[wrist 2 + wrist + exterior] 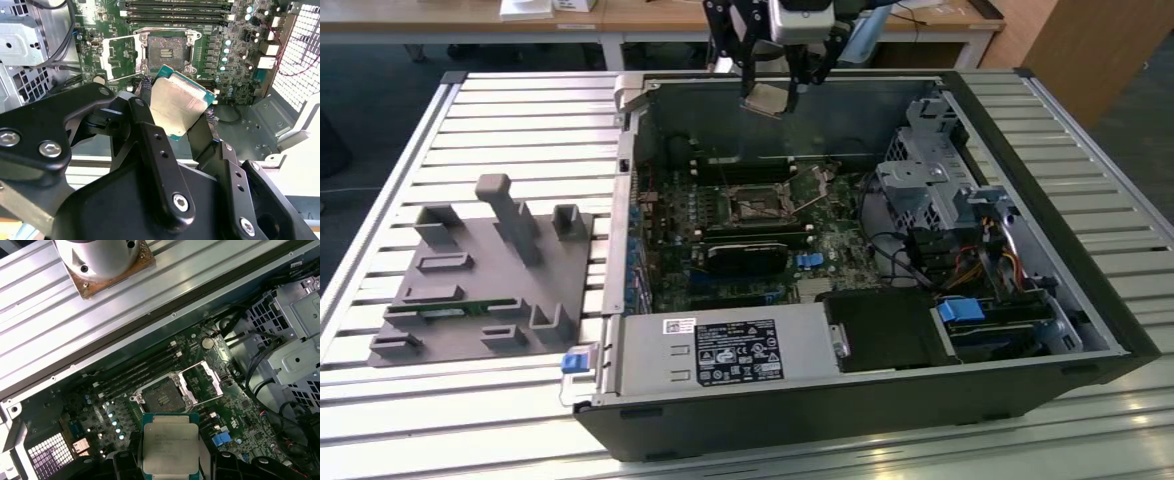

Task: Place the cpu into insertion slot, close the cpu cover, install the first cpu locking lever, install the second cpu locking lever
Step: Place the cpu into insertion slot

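Observation:
My gripper [770,88] hangs above the board in the open computer case [1067,300], shut on the cpu [767,101], a small square chip with a dull grey metal top. Both wrist views show the cpu [177,107] [170,447] clamped by its edges between the black fingers [145,117], held well above the board. Below it, the insertion slot [754,205] [167,49] [160,399] lies bare on the green board. The cpu cover [120,57] [202,380] is swung open beside the slot.
A black oblong card [747,255] lies just in front of the slot. A metal drive cage [927,170] with cables stands at the exterior view's right, and a power supply [720,350] at the front. A grey fixture [487,270] sits on the slatted table at the left.

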